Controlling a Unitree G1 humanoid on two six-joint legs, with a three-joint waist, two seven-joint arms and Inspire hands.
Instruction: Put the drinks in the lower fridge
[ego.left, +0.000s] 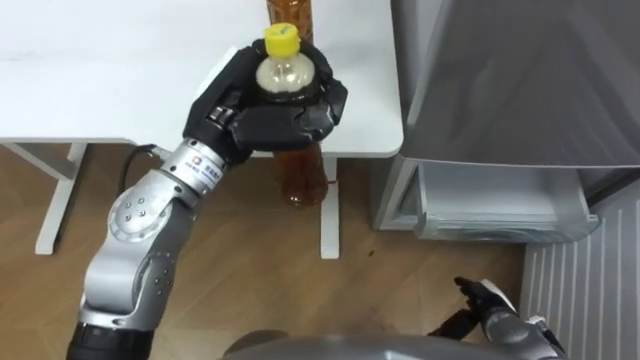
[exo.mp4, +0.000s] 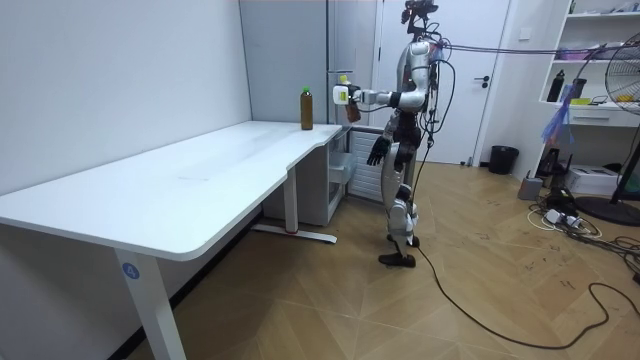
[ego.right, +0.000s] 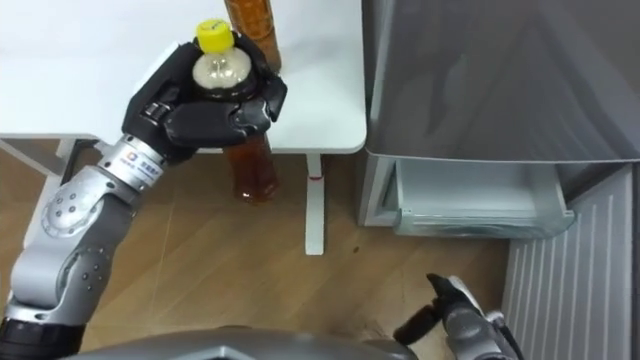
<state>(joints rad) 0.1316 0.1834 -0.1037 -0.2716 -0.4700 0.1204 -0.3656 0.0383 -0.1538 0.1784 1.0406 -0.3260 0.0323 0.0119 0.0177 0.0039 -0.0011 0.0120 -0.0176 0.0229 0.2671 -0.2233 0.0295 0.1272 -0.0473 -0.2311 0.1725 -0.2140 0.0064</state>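
Note:
My left hand (ego.left: 268, 112) is shut on a bottle of amber drink (ego.left: 303, 175) with a yellow cap, holding it upright in the air beside the corner of the white table (ego.left: 100, 70). The room view shows that held bottle (exo.mp4: 350, 108) between the table and my body. A second amber bottle (ego.left: 290, 14) stands on the table near its far corner, just behind my hand. To the right is the grey fridge (ego.left: 520, 80), whose lower drawer (ego.left: 500, 205) is pulled out. My right hand (ego.left: 492, 302) hangs low by my side with relaxed fingers, holding nothing.
I stand in front of the table's end and the fridge (exo.mp4: 345, 60). The table's white leg (ego.left: 329, 215) and wooden floor (ego.left: 420, 260) lie below the held bottle. A white ribbed panel (ego.left: 580, 290) shows at the lower right, beside the drawer.

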